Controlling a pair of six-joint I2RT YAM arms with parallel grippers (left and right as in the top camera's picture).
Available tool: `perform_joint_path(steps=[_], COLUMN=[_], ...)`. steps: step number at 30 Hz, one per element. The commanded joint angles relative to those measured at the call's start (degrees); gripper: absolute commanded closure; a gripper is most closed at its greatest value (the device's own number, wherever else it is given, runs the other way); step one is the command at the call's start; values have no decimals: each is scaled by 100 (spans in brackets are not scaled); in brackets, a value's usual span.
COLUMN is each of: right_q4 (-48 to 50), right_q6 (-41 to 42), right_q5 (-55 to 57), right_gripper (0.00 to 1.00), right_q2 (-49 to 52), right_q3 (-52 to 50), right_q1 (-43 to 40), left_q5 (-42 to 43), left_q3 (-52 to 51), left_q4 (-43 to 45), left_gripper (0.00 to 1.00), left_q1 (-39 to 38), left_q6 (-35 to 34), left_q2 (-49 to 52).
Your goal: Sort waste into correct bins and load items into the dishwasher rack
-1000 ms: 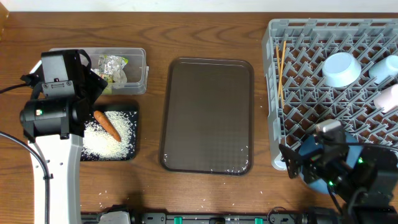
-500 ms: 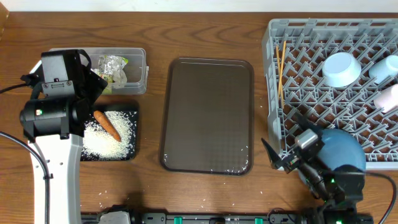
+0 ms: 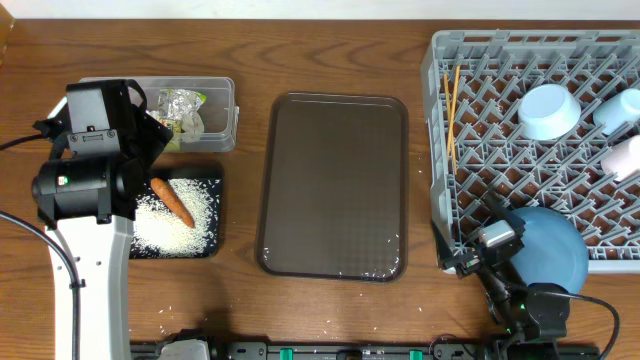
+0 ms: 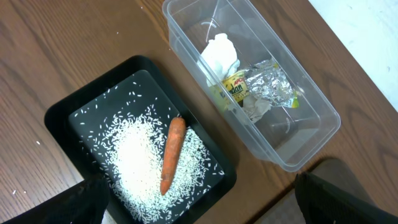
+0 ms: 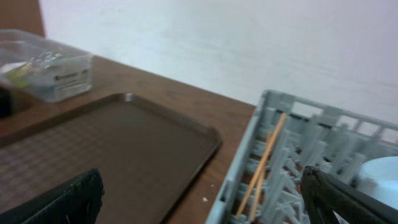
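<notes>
At the right side of the desk, the rack (image 3: 530, 38) already carried the plate (image 3: 550, 255), lying over its front edge, with the bowl (image 3: 548, 110) further back and the chopsticks (image 3: 453, 115) along its left wall, long axis running front to back. In the middle, the brown tray (image 3: 335, 185) held nothing you could have picked up. To the left, the tub (image 3: 228, 110) held the tissue (image 4: 221, 53) and the wrapper (image 4: 261, 84). Just in front of it, the black tray (image 3: 217, 215) held the rice (image 3: 160, 225) with the carrot (image 3: 172, 201) lying slantwise on top.

Judging by that, your sorting looked all but finished. The only loose things were a few stray grains (image 3: 166, 309) on the bare desk. They lay in front of the black tray, toward the desk's near edge. That put them on the left arm's side and well apart from the right arm.

Your left pincer (image 4: 202, 186) hung above the black tray, fully released and grasping nothing. Your right pincer (image 3: 468, 240) sat at the rack's front left corner, just beside the plate, equally released and empty. I could not tell whether it touched the rack.
</notes>
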Motion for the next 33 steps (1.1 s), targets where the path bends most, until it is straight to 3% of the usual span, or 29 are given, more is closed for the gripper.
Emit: perform_joint_path(steps=[1, 33], right_q4=[-236, -424], right_q6=[107, -46], right_q5=[527, 734], right_gripper=[1, 1], right_q2=[-223, -243], right_q3=[-9, -9], right_q1=[66, 74], left_q5=[-90, -90], left_q3=[13, 13], left_q4=[-17, -20], left_gripper=[3, 3], left_q1=[24, 24], left_q6=[-52, -52], left_q2=[24, 24])
